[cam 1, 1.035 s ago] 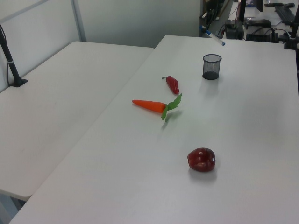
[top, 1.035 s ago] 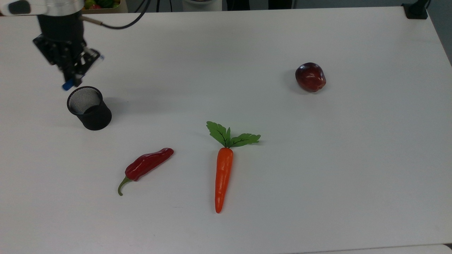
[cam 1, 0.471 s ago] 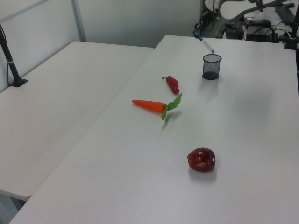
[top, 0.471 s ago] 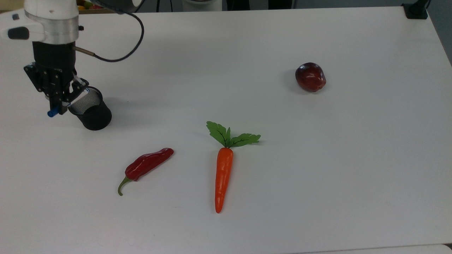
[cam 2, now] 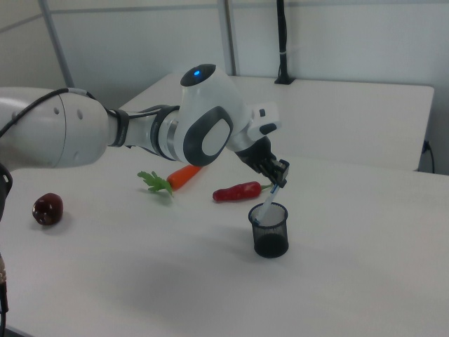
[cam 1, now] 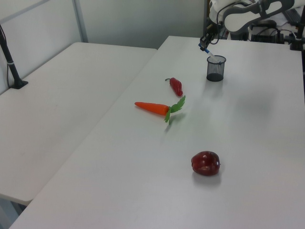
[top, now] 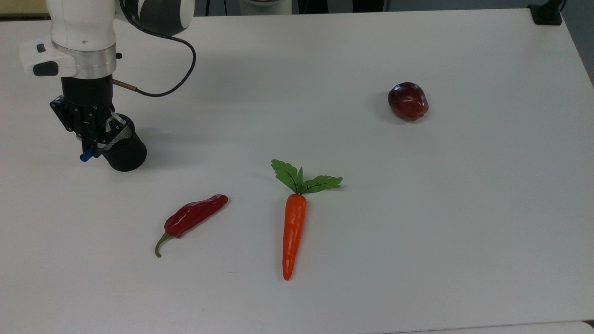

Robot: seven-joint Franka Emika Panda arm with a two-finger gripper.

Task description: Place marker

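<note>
Marker (cam 2: 269,203) is held in the gripper (cam 2: 278,177), whose two fingers are closed on the upper part of the barrel. In the right view the pen slants down from the fingers, its lower end inside the rim of the black mesh cup (cam 2: 269,230) while the white barrel crosses the cup mouth. How far the tip reaches into the cup cannot be told. In the top view the gripper (top: 90,139) stands over the cup's (top: 124,155) edge on the top view's left, and the marker's (top: 85,157) blue end protrudes just below the fingers, beside the cup wall. In the left view the blue end of the marker (cam 1: 204,47) shows above the cup (cam 1: 215,69), with the gripper (cam 1: 206,42) directly over it.

The cup stands upright on the white table (top: 417,208). Also on the table, well apart from the gripper: a red chilli pepper (top: 192,218), a carrot (top: 293,227) with green leaves near it, and a dark red apple (top: 408,101) far towards the top view's right. A black cable (top: 167,79) loops from the arm's wrist.
</note>
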